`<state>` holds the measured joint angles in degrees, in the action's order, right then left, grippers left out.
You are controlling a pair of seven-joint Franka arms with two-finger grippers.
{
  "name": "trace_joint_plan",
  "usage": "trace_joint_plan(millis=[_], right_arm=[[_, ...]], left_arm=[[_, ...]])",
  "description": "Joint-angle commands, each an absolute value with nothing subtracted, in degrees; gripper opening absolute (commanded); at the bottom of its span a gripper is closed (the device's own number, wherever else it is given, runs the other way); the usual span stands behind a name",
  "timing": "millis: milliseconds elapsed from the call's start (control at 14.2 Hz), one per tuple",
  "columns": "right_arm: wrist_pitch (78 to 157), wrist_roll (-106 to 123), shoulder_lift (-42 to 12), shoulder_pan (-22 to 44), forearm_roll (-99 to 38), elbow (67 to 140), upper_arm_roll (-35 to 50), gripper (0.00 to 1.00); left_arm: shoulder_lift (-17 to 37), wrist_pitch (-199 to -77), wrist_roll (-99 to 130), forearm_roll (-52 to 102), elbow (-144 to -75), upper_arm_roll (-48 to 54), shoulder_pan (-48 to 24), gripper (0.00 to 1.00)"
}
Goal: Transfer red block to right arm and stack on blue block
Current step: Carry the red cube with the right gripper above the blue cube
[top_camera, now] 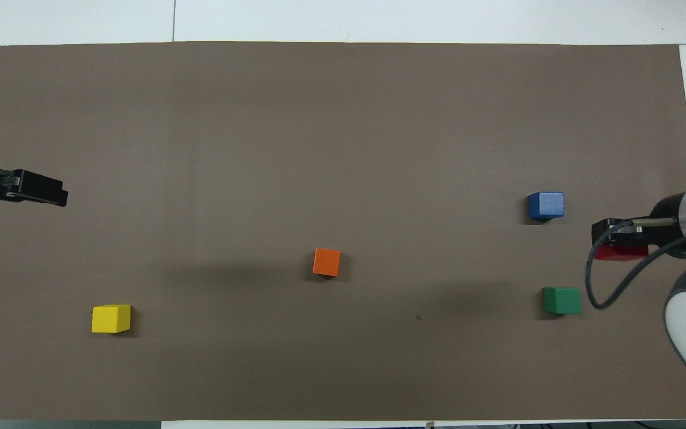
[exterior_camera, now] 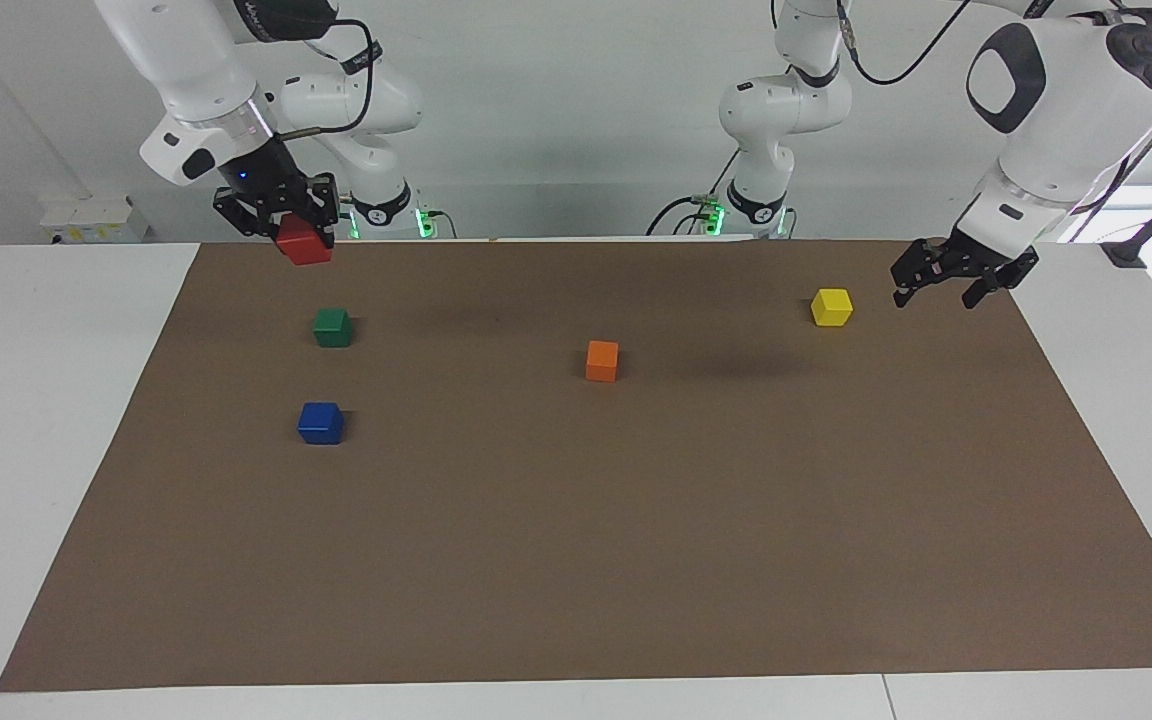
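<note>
The right arm's black two-finger gripper is clamped on the small bright red cube, up in the air over the brown mat, off the small deep blue cube toward the right arm's end. From overhead the red one's mostly hidden. The left arm's black gripper hangs spread and empty, high up and well away from the small yellow cube.

Red block aloft in right pincer; blue block on mat.
</note>
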<state>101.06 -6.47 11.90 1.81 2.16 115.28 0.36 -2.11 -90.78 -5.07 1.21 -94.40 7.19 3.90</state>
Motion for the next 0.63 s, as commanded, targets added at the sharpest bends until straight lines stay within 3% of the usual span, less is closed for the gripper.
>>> trace_joint_plan(millis=[0,282,564], right_arm=[[105.5,-10.4,8.0,0.9,5.1,117.0,1.0,0.00],[122.1,-10.8,3.1,0.7,6.3,123.6,0.9,0.00],[130.4,-10.7,-0.8,-0.2,7.6,124.9,0.9,0.00]], left_arm=[[-2.3,-88.7,-1.2,0.1,-93.3,7.4,2.7,1.00],[-2.8,-88.7,-1.2,-1.1,-93.7,7.5,2.1,1.00],[-3.2,-89.3,-1.0,-1.1,-93.9,6.4,2.1,1.00]])
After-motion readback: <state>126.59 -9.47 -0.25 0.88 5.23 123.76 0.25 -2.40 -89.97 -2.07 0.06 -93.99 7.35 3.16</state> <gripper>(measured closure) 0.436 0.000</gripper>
